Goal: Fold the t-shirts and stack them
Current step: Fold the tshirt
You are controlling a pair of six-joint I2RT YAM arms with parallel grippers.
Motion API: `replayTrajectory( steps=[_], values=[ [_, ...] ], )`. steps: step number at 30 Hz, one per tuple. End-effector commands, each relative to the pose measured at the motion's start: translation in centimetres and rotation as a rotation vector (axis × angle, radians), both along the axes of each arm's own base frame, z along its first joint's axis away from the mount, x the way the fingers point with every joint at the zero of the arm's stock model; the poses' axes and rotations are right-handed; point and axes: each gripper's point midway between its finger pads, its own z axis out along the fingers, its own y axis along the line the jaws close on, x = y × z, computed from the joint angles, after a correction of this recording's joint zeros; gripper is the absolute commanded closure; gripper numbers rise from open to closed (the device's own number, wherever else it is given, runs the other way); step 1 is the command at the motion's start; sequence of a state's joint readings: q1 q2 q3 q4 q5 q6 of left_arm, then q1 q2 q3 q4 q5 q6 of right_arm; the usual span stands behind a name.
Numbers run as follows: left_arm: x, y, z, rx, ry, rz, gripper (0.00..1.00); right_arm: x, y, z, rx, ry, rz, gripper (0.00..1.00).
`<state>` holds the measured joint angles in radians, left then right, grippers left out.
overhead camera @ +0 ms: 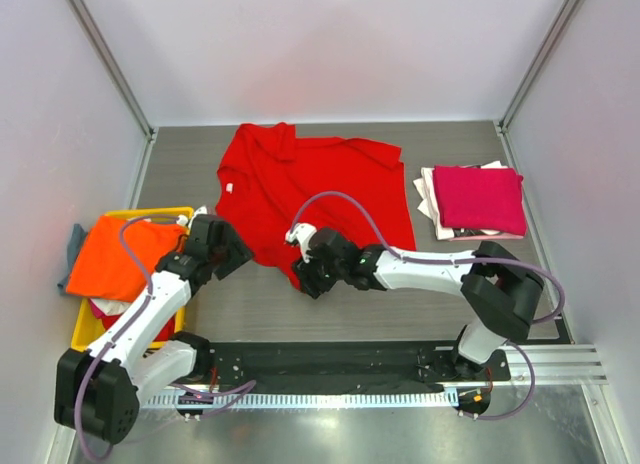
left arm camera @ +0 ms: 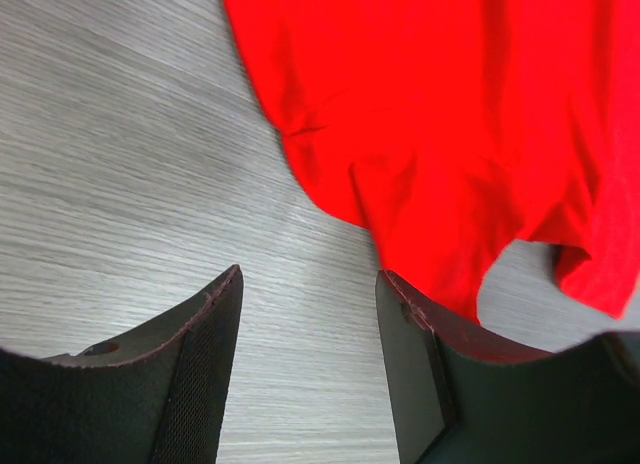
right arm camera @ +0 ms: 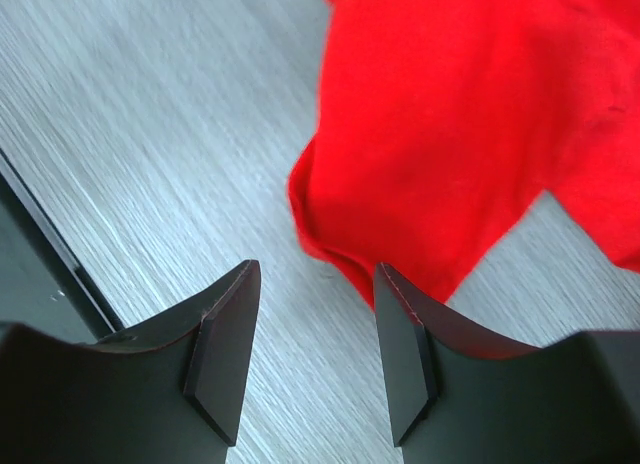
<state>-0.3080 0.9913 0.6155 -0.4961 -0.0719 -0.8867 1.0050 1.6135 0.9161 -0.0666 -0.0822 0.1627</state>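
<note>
Poised at the rumpled near hem of the bright red t-shirt (overhead camera: 310, 184) spread mid-table, left gripper (left arm camera: 310, 284) and right gripper (right arm camera: 315, 279) both parted and empty (likely to pinch its 2 near corners for folding), folded magenta-pink t-shirt (overhead camera: 485, 196) stacked close beside it at right.

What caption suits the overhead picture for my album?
Left gripper and right gripper, open, at near edge of red t-shirt; folded stack right, yellow crate left.
</note>
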Motion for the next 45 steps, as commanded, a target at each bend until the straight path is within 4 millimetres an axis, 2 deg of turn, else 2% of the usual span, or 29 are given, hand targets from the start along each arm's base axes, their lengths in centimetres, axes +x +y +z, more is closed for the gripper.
replayTrajectory(
  steps=[1,6,11,15,18,19,21,22,25,29,30,33,35,37,38,40,41,45],
  values=[
    [0.3,-1.3,1.2,-0.098,-0.045,-0.048,0.43,0.5,1.0,1.0,-0.102,-0.116,0.064,0.45],
    [-0.1,-1.8,1.4,-0.157,-0.034,-0.074,0.43,-0.1,1.6,-0.7,-0.243,-0.18,0.085,0.49],
    [-0.3,-1.9,2.1,-0.174,-0.05,-0.083,0.43,0.2,1.9,-1.8,-0.298,-0.205,0.075,0.41],
    [-0.5,-1.1,2.5,-0.153,-0.061,-0.073,0.42,0.5,2.2,-2.6,-0.313,-0.204,0.072,0.42],
    [-0.6,-0.8,2.8,-0.146,-0.067,-0.069,0.42,0.4,2.2,-3.1,-0.325,-0.198,0.077,0.56],
    [-0.6,-0.6,2.8,-0.142,-0.068,-0.065,0.42,0.5,2.2,-3.1,-0.325,-0.197,0.076,0.69],
    [-0.7,-0.6,2.9,-0.141,-0.07,-0.067,0.42,0.3,2.2,-2.7,-0.31,-0.198,0.081,0.83],
    [-0.8,-0.6,2.8,-0.14,-0.065,-0.068,0.42,-0.1,2.6,-1.8,-0.268,-0.192,0.092,0.91],
    [-0.9,-0.7,2.6,-0.143,-0.055,-0.076,0.42,-0.9,3.2,-0.2,-0.186,-0.17,0.099,0.99],
    [-1.0,-1.0,2.4,-0.154,-0.044,-0.087,0.43,-2.1,3.8,2.2,-0.059,-0.104,0.114,0.99],
    [-1.1,-0.9,2.2,-0.152,-0.038,-0.086,0.43,-3.1,4.1,2.9,-0.007,-0.062,0.147,0.99],
    [-1.2,-0.9,1.8,-0.147,-0.032,-0.084,0.43,-3.7,4.3,3.9,0.091,0.006,0.15,0.99],
    [-1.1,-0.8,1.7,-0.147,-0.033,-0.081,0.43,-2.9,4.0,4.7,0.155,0.05,0.103,0.99],
    [-1.1,-1.0,1.4,-0.155,-0.026,-0.081,0.42,-2.9,3.8,4.3,0.208,0.13,0.11,0.99],
    [-1.1,-1.0,1.1,-0.158,-0.024,-0.082,0.42,-1.4,3.5,4.6,0.254,0.156,0.059,0.99],
    [-1.1,-1.4,0.9,-0.172,-0.02,-0.093,0.43,-0.7,3.3,4.4,0.316,0.204,0.046,0.98],
    [-1.0,-1.6,1.0,-0.181,-0.027,-0.103,0.43,0.4,2.8,3.7,0.325,0.228,0.017,0.98],
    [-1.2,-2.8,0.0,-0.222,0.013,-0.163,0.45,1.4,2.5,1.9,0.338,0.31,-0.026,0.97]
  ],
)
